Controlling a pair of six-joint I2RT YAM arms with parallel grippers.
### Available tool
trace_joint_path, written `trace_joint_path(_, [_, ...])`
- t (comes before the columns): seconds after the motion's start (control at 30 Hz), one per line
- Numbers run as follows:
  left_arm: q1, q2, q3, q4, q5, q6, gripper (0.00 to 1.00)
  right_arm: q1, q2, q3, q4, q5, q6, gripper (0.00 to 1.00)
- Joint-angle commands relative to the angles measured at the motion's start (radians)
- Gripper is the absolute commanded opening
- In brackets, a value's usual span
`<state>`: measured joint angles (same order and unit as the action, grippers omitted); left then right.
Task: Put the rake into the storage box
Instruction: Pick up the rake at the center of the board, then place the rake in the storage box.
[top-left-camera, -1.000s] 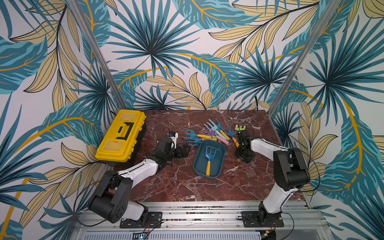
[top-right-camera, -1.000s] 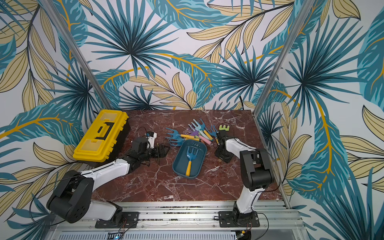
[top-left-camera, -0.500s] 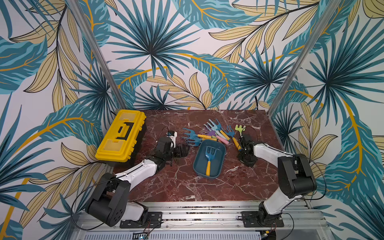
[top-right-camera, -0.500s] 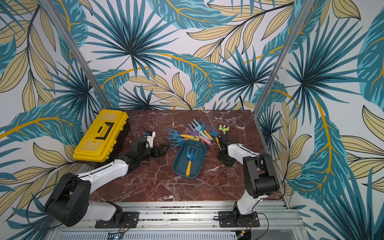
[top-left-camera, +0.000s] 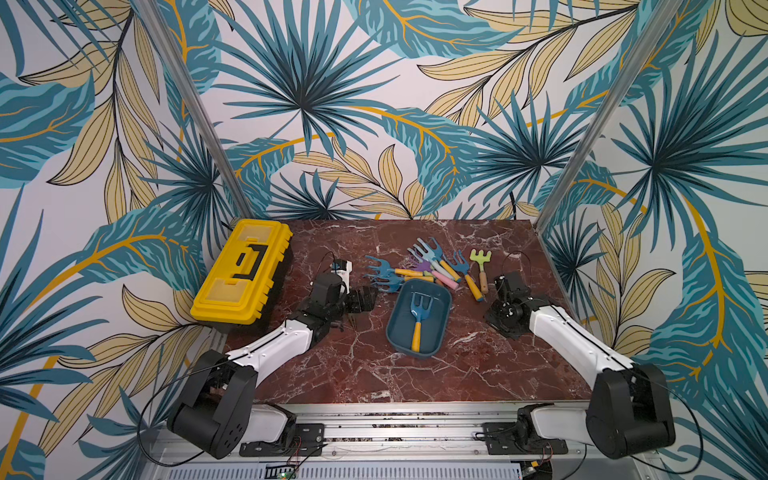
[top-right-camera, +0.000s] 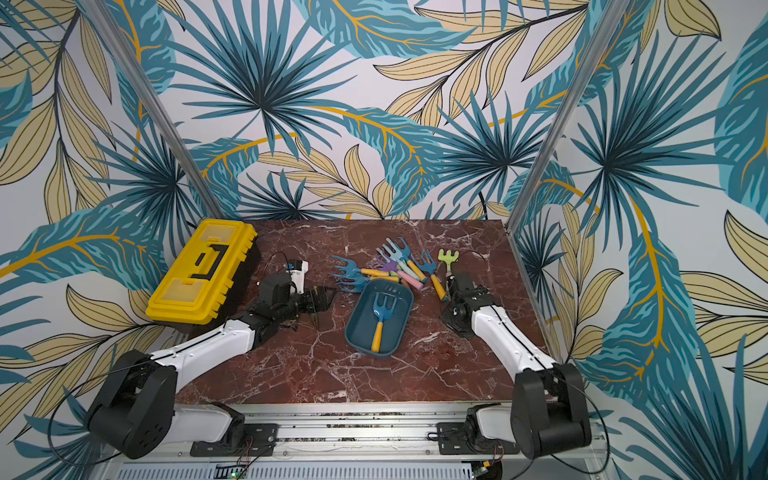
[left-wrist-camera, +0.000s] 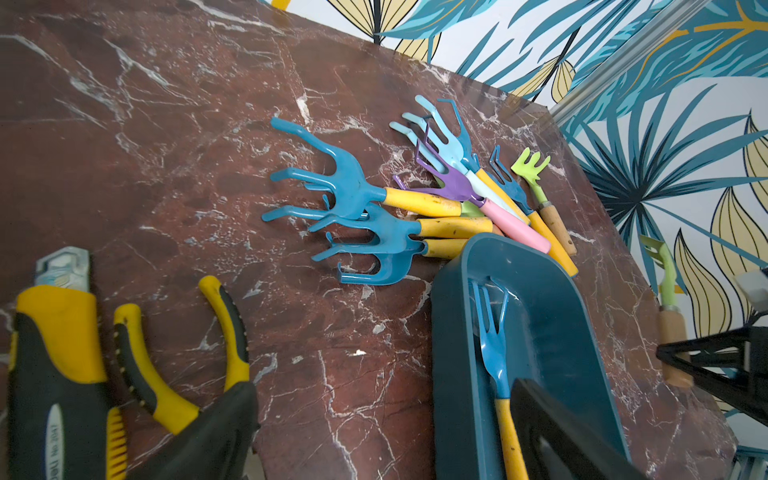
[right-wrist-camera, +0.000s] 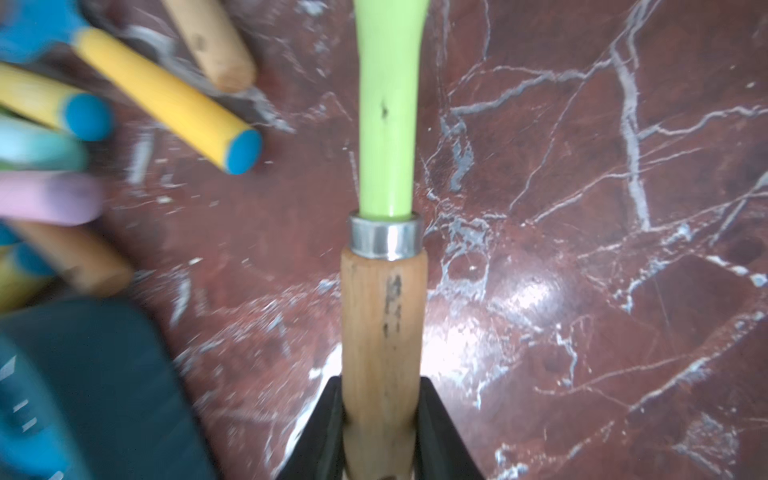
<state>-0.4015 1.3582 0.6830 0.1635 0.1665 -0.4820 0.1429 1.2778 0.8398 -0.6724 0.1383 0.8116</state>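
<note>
Marble table (top-left-camera: 374, 374), rakes (top-left-camera: 415, 273) beside storage box (top-left-camera: 437, 328)

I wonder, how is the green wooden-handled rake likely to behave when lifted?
The green rake looks stiff: its neck runs straight into a metal ferrule. Gripped on the wooden handle, far from the head, by the right end effector, it may tip head-down. Released, the round handle could roll.

Bright, even light here.
Glare on the table (right-wrist-camera: 536, 291); box (right-wrist-camera: 95, 395) and handles (right-wrist-camera: 45, 199) blur in my right wrist view.
</note>
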Motion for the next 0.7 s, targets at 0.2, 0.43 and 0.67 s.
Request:
trace_joint_path(0.2, [-0.003, -0.027, -0.034, 0.045, -0.051, 0.008, 1.00, 0.182, -0.145, 0.019, -0.102, -0.123, 0.013, 0.18])
trace_joint_path(0.43, [-0.003, -0.022, -0.034, 0.048, -0.052, 0.005, 1.00, 0.393, -0.073, 0.146, -0.158, -0.151, 0.078, 0.18])
trace_joint_path(0.67, [-0.003, -0.024, -0.034, 0.047, -0.053, 0.002, 1.00, 0.528, 0.055, 0.232, -0.137, -0.172, 0.143, 0.18])
